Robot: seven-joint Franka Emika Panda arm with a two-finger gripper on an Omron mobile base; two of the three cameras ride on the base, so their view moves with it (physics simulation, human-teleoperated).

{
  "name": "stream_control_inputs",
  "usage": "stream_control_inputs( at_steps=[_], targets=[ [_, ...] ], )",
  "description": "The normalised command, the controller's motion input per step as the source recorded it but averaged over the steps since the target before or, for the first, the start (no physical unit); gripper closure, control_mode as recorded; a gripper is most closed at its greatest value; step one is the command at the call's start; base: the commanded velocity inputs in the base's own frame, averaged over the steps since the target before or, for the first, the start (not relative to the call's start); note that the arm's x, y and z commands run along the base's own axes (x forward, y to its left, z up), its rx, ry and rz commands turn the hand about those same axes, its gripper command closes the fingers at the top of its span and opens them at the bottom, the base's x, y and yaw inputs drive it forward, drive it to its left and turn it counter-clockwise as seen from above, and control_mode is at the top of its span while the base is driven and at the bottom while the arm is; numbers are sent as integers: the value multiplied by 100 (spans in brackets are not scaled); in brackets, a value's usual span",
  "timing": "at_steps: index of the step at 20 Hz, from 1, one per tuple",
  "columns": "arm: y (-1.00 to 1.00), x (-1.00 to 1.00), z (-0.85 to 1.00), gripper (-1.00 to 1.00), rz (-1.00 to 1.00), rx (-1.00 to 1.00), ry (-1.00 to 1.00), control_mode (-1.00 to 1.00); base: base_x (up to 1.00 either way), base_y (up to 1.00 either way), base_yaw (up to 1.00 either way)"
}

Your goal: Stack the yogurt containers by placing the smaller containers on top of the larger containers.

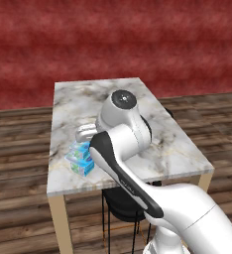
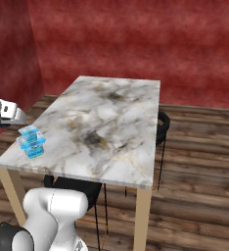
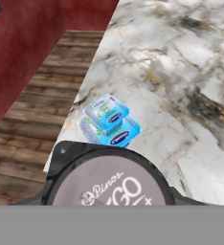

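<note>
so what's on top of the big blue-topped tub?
The small light-blue tub sits on the squarish blue-topped white tub, covering most of its lid. A dark round cup with a grey printed lid is close to the camera, partly blocking it.

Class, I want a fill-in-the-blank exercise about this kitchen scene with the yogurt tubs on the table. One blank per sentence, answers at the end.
1. The small light-blue tub rests on top of the ___ blue tub.
2. Both tubs stand on a table whose top looks like ___.
3. The wall behind the table is ___.
4. The floor is made of ___ planks.

Missing words: larger; marble; red; wooden.
</note>
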Motion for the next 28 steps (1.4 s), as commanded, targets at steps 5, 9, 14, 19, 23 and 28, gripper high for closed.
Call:
stream_control_inputs(
  at_steps=[5, 9, 14, 19, 23, 28],
  targets=[
    [0, 10, -6, 100, 0, 0, 0, -100, 0, 0, 0],
    [0, 11, -16, 100, 0, 0, -1, -100, 0, 0, 0],
    [0, 9, -13, 100, 0, 0, -4, -100, 0, 0, 0],
    [0, 13, -12, 100, 0, 0, -2, -100, 0, 0, 0],
    [1, 16, -10, 100, 0, 0, 0, -100, 0, 0, 0],
    [6, 23, -3, 100, 0, 0, 0, -100, 0, 0, 0]
  ],
)
